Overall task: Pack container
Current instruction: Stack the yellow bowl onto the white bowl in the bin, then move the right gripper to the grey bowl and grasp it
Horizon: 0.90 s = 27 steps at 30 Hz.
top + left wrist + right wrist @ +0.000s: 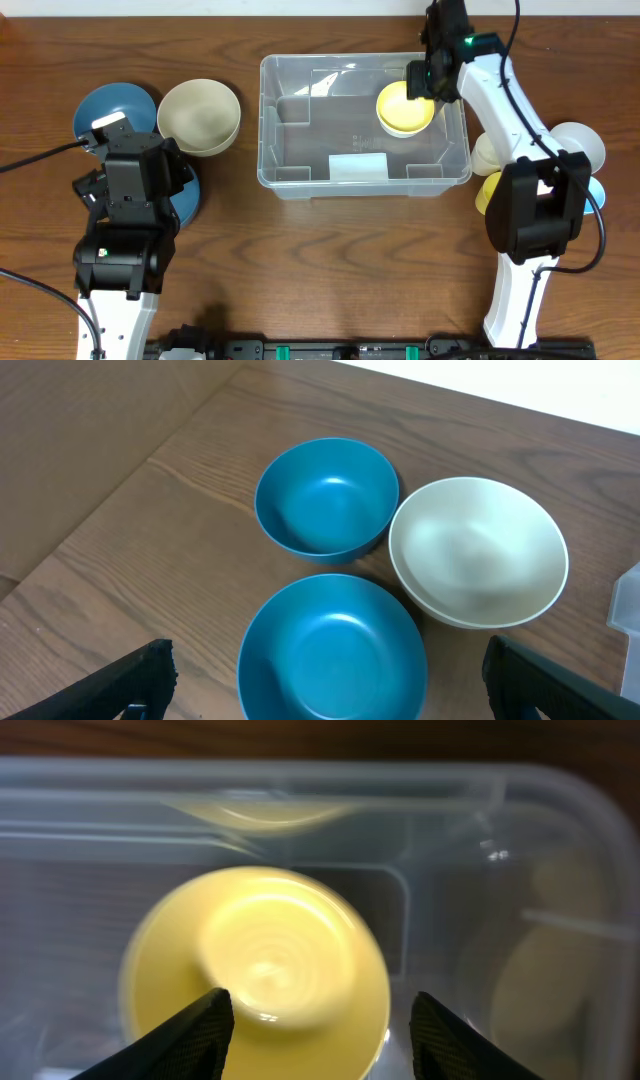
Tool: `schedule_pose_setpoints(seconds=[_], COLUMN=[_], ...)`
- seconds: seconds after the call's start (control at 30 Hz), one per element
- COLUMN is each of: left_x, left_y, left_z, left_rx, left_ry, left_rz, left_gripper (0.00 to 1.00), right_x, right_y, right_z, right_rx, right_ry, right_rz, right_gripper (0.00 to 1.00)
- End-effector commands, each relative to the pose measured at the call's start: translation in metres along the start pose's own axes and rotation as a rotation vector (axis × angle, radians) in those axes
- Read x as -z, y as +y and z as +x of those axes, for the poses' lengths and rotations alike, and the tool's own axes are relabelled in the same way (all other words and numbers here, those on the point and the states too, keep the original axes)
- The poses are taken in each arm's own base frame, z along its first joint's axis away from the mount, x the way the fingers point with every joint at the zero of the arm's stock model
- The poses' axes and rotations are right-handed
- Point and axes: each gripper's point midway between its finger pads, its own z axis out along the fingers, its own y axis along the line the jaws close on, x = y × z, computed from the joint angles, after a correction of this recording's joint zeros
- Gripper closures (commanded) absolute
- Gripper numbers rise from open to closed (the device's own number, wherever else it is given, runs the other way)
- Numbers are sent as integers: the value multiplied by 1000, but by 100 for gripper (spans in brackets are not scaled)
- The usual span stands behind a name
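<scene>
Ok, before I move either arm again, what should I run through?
1. Yellow bowl inside the container: ok.
2. Right pincer open, jaws apart above that bowl: ok.
3. Yellow bowl settled on the container's floor: ok.
4. Left pincer open above the near blue bowl: ok.
5. Room around that bowl for a grasp: not ok, the cream bowl crowds its rim.
6. Space left in the container: ok, its left half is bare.

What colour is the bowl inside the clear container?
Pale yellow. The bowl shows best in the right wrist view, though slightly blurred.
</scene>
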Motion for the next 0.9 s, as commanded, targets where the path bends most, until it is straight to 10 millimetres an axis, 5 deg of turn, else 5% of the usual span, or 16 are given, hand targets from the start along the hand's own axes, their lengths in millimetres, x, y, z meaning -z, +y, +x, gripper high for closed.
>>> schedule_pose_setpoints(seconds=[0.0,0.1,0.23,0.43,0.6,0.87], left_x=[3,3,3,3,3,3], left_y=[4,4,4,4,4,4], left_z=[-9,-9,-9,-9,-9,-9], left_rx=[22,22,22,22,22,22], left_ry=[-22,-22,-22,-22,-22,-22], left_rz=[-17,-17,-17,-17,-17,-17], left_gripper=[2,2,2,2,2,2], right_x=[53,91,134,184,198,190], right_y=[21,22,-1,-89,-166,-290], right_z=[-31,-39,-38,-20,13,90], right_rx=[39,19,-68,-298,-475,-812], right_ry=[-101,-133,-152,-159,-92,35], right_rz=[-110,-130,-115,-27,72,242], right_gripper=[41,41,38,34,33,32])
